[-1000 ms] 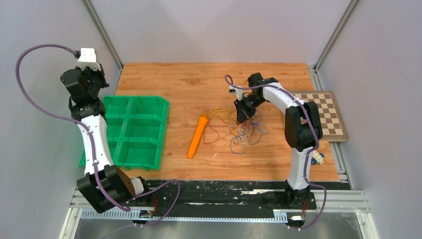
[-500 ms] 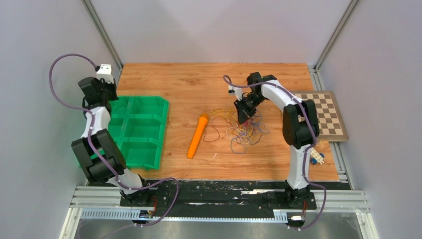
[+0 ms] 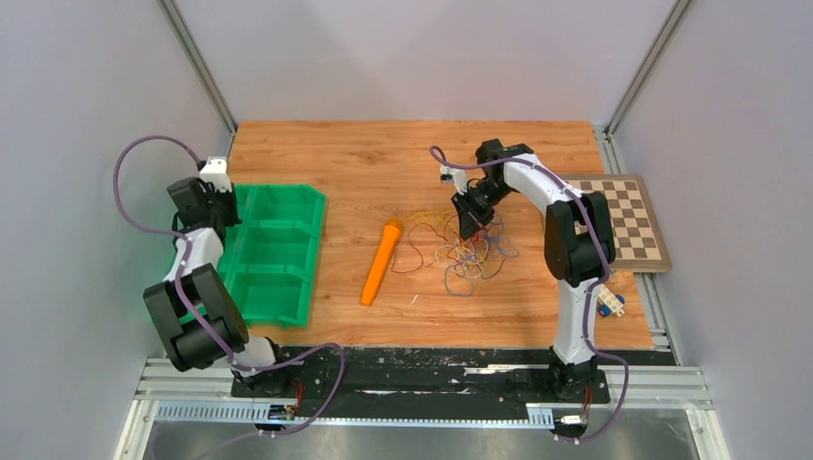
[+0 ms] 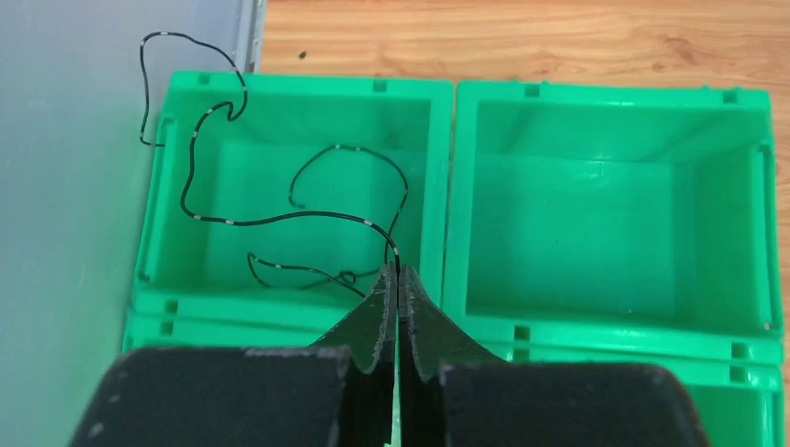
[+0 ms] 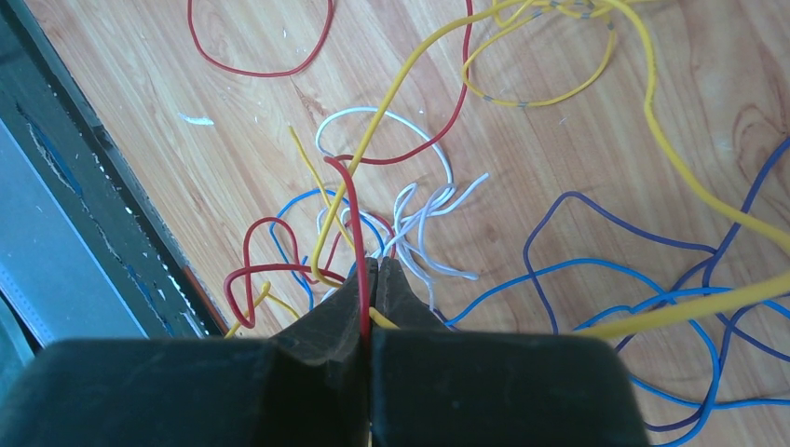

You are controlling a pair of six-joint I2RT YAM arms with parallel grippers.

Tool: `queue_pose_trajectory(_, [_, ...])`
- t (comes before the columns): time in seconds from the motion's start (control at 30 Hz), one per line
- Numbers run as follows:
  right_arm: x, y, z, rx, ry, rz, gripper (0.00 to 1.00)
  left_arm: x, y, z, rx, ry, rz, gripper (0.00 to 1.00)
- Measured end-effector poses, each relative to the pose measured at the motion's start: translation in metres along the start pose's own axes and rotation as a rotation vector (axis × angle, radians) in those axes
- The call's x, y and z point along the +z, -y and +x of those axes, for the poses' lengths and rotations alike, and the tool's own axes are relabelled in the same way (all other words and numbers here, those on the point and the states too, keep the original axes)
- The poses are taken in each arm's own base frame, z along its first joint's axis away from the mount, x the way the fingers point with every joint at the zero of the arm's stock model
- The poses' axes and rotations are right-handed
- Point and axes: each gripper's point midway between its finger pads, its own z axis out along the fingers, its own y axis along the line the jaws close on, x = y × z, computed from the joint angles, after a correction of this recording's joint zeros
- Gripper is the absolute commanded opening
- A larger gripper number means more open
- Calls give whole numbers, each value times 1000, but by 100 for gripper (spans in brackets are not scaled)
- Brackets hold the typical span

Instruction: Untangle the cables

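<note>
We judge two jobs in hand. The left gripper (image 4: pixel 398 279) has its claw pinched shut on a black wire (image 4: pixel 307 215) with pale bands, above the left-hand compartment of the green bin (image 4: pixel 447 186). Most of that wire lies coiled inside, but one end loops over the rim at the upper left of the frame. We would open only once the held end hangs inside the walls, so the wire does not spring out.

The right gripper (image 5: pixel 371 275) is clamped on a red wire (image 5: pixel 359 233), with a yellow strand just beside the tips. We would pull slowly and watch whether the white and blue loops drag along.

The top view places the cables (image 3: pixel 467 251) in a heap at centre frame, right of the orange marker (image 3: pixel 382 261) and well apart from the bin. It cannot show what either claw holds. The wrist views do, and only the right one shows how the red wire threads through the knot.
</note>
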Motion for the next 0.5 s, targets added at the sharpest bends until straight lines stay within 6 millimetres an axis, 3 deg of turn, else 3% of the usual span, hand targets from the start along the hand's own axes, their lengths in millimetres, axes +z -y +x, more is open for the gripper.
queue_pose_trajectory(0.1, [0, 0, 0, 1, -2, -1, 0, -13, 2, 8, -4, -3, -25, 0])
queue_pose_trajectory(0.33, [4, 2, 3, 10, -13, -6, 0, -30, 1, -32, 60, 131, -74, 0])
queue_pose_trajectory(0.5, [4, 3, 5, 13, -23, 1, 0, -35, 7, -44, 88, 166, -78, 0])
